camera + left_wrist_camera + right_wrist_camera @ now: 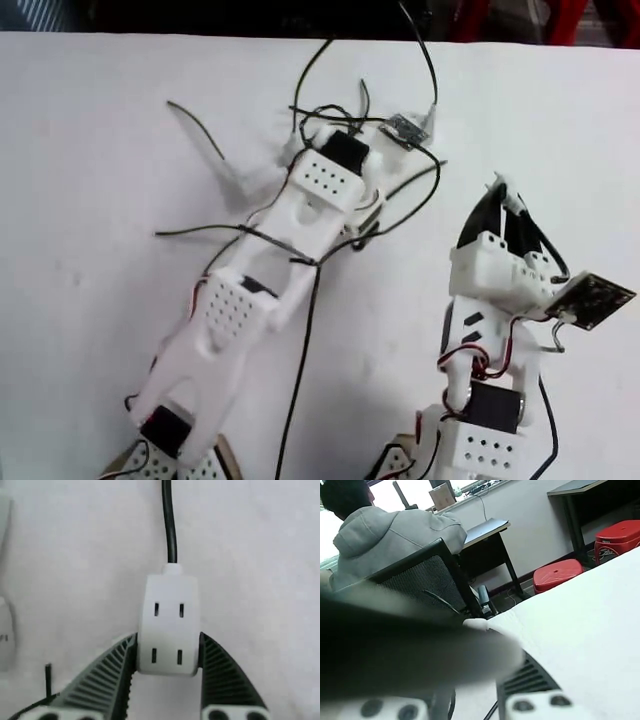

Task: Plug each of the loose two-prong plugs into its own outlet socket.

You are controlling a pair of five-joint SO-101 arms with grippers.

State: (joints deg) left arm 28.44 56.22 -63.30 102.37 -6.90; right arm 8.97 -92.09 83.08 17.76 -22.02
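Firmly closed, the left gripper (167, 641), against both sides of the white outlet block (168, 615), held up above the table (260, 555). Might pivot or squirt free under an off-centre push, held only at the end away from the cord (170, 520). Counted: one block, two sockets (156, 609), one cord.
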